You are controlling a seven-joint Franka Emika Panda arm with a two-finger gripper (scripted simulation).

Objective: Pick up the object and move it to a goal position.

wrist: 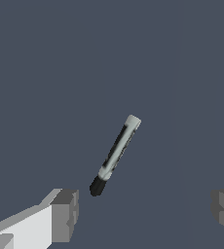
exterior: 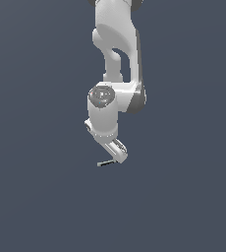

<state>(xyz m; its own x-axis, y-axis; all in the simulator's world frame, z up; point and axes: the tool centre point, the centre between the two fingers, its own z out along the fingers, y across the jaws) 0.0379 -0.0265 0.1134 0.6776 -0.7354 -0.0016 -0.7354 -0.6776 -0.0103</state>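
While the white Panda arm's gripper (wrist: pixel 144 214) hovers low, its grey-padded fingers (wrist: pixel 65 214) spread wide apart and empty, the small light-grey pen-like rod with a black tip (wrist: pixel 115 155) lies slantwise between them, untouched.

Exterior view: set off the arm (exterior: pixel 112 74), facing it head-on from some way back — whole forearm hanging in from 12 o'clock, the pen-like rod (exterior: pixel 105 163) tiny beside the gripper (exterior: pixel 116 156). Wrist view: mounted on the wrist, close above — same pen-like rod (wrist: pixel 115 154) large at centre, fingertips (wrist: pixel 65 214) at 7 and 4 o'clock. Shared: rod, fingertips, plain grey ground (exterior: pixel 36 197).
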